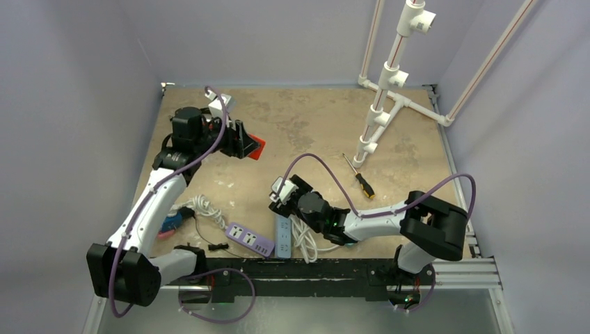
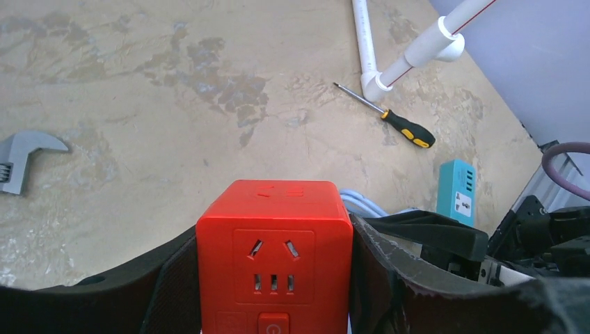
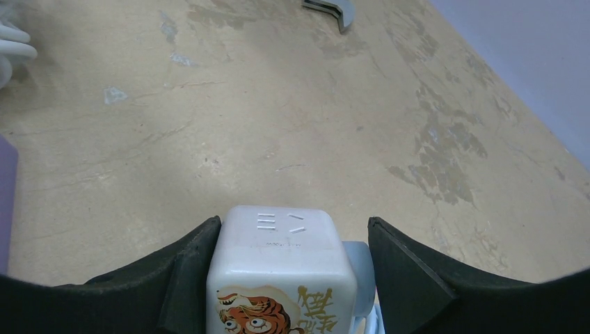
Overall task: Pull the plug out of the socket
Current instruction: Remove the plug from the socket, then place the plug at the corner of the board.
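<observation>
1. Tabletop (image 1: pixel 306 125): mottled tan. A white pipe frame (image 1: pixel 389 76) is stood by the far-right corner.
2. Left arm is stretched toward the far-left corner. Left gripper (image 1: pixel 252 145) is clamped on the red socket cube (image 2: pixel 275 257), with both pads pressed flat on its sides.
3. Right arm is folded across to mid-tabletop, nearer the near edge. Right gripper (image 1: pixel 284 191) is closed around the white cube (image 3: pixel 278 257), which has a tiger print. One finger is seen touching the cube. The gap at the other finger is filled by a pale part.
4. Purple power strip (image 1: pixel 249 239) and teal power strip (image 1: pixel 282 236) are laid at the near edge, left of centre. A white cable (image 1: pixel 303 240) is coiled beside them.
5. Key relation: the red cube lies far-left of the white cube, well apart, with bare surface between them. Each cube is already gripped by its nearer arm. The red cube's outlet face is seen empty, with no plug in it, so that pair is judged not joined.
6. Screwdriver (image 1: pixel 362 181) is placed right of centre. A wrench (image 2: pixel 21 156) is glimpsed toward the far edge.
7. Pale part (image 3: pixel 360 261): it is set against the white cube's side. Plug or cord cannot be told. If it is the plug, the pull would be judged to run sideways out of that face.
</observation>
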### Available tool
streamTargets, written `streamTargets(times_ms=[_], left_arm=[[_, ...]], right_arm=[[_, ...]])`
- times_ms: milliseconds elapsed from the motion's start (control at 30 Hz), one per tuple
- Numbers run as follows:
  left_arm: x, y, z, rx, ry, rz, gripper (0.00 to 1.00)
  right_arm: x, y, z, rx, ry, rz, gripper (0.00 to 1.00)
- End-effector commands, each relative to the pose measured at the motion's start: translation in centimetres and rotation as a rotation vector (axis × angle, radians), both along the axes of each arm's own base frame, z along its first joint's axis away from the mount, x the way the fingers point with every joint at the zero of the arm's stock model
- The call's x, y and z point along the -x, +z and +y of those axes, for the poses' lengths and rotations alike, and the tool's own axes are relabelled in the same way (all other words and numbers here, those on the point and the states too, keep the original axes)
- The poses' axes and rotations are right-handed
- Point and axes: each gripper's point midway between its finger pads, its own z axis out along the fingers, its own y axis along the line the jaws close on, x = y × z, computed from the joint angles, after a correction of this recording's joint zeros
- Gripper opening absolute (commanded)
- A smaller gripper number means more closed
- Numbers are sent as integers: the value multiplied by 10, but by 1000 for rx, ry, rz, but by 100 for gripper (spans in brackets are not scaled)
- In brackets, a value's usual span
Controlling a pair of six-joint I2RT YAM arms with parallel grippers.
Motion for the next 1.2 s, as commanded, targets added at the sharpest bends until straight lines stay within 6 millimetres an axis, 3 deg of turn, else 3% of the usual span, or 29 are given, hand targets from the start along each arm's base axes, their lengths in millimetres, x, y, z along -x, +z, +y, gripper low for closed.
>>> streamTargets(times_ms=[0, 167, 367, 600, 767, 933, 1067, 1167], left_arm=[[-7, 21, 7, -56, 50, -132, 0], [-21, -2, 42, -134, 223, -74, 0], [-33, -50, 136, -201, 550, 83, 0], [-38, -86, 205, -175, 752, 219, 0], [-40, -110, 230, -213, 823, 298, 15], [-47, -136, 249, -266, 863, 367, 20], [-55, -159, 249, -260, 832, 438, 22], [-62, -163, 251, -262, 833, 446, 29]], right_arm=[[-3, 28, 4, -90, -27, -18, 0], [-2, 39, -3, -145, -45, -31, 0], [-1, 54, -8, -225, -61, -34, 0], [3, 69, -16, -296, -63, -40, 0], [5, 78, -23, -330, -66, -52, 0], [6, 79, -26, -334, -71, -56, 0], [6, 79, -27, -335, -71, -58, 0], [5, 77, -27, -326, -76, -60, 0]])
